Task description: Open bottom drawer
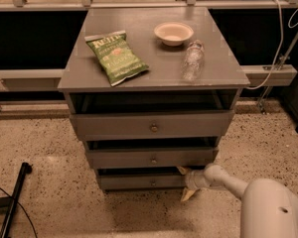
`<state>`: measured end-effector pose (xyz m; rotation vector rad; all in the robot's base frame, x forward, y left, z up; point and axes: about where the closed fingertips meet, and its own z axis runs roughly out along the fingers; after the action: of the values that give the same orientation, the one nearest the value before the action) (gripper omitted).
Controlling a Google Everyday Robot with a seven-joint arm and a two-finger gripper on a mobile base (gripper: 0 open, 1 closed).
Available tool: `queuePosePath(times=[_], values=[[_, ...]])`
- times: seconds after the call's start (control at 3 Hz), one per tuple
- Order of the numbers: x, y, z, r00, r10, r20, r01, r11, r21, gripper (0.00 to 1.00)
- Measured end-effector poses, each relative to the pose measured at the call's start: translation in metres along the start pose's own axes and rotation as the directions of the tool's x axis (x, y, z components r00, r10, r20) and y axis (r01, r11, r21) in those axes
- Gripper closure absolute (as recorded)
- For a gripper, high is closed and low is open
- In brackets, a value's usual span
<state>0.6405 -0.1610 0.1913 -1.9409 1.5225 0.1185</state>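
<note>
- The gripper point(185, 182) is low at the cabinet's front right corner, at the end of the white arm point(228, 181) that reaches in from the lower right.
- Its two tan fingers point(188, 194) are spread apart. One shows above the right end of the bottom drawer point(139, 182) and one below it. Nothing is carried, and I cannot tell whether either finger presses on the front.
- The bottom drawer is the lowest of three, just above the floor point(49, 143). A dark gap shows over its front, and it looks barely out, if at all.
- The relation that matters: the drawer front runs left to right across the view, and the gripper sits at its right end, not its middle. The knob point(153, 183) is at the centre of the front, off to the gripper's left.
- The drawer must slide out toward the camera, square to that front. A pull from one end may twist it in its runners, so it likely needs to be straight and gentle.
- The middle drawer point(139, 158) is just above the upper finger, close enough to catch.
- Further up are the top drawer point(119, 125) and the cabinet point(159, 63), which carries a chip bag point(116, 57), a bowl point(173, 33) and a bottle point(192, 61) lying on its side.
</note>
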Motion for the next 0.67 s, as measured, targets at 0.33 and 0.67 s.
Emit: queuePosePath(times=[0.33, 0.67], values=[[0.0153, -0.0004, 0.0141, 1.0, 0.018, -0.019, -0.018, 0.9998, -0.001, 0.0], [0.0213, 0.0001, 0.0233, 0.999, 0.026, -0.027, -0.027, 0.9996, -0.007, 0.18]])
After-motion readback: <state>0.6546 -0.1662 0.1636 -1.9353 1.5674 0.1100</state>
